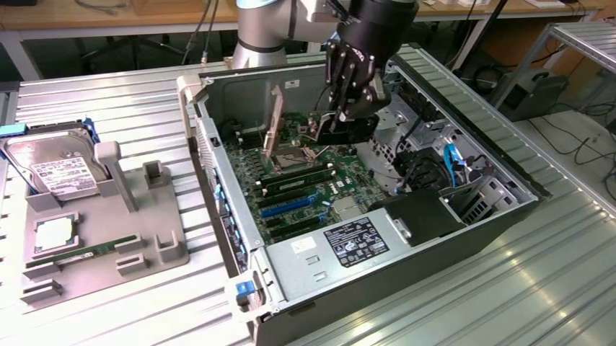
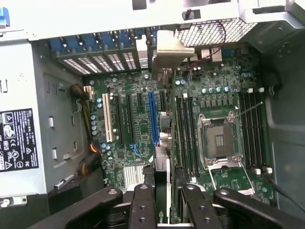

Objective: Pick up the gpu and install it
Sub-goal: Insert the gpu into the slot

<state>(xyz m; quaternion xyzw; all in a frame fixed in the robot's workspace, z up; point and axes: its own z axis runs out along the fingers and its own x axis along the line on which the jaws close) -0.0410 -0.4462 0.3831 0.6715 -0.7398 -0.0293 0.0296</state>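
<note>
While the gripper (image 1: 348, 108) pinches the gpu (image 2: 161, 177) on edge between its fingers (image 2: 143, 210), the card hangs over the motherboard (image 2: 138, 119) inside the open case (image 1: 207, 144); its bracket end points toward the rear slot wall, near the blue slot (image 2: 152, 119); room is tight: drive cage (image 1: 423, 155) on the exterior view's right, power supply (image 1: 351, 241) at the near end, CPU socket (image 2: 218, 140) beside the card; case lies on a ribbed metal table (image 1: 539, 288); well apart, on the exterior view's left, a grey holder (image 1: 106, 216) carries the hard drive (image 1: 53, 169) and memory stick (image 1: 82, 254).
</note>
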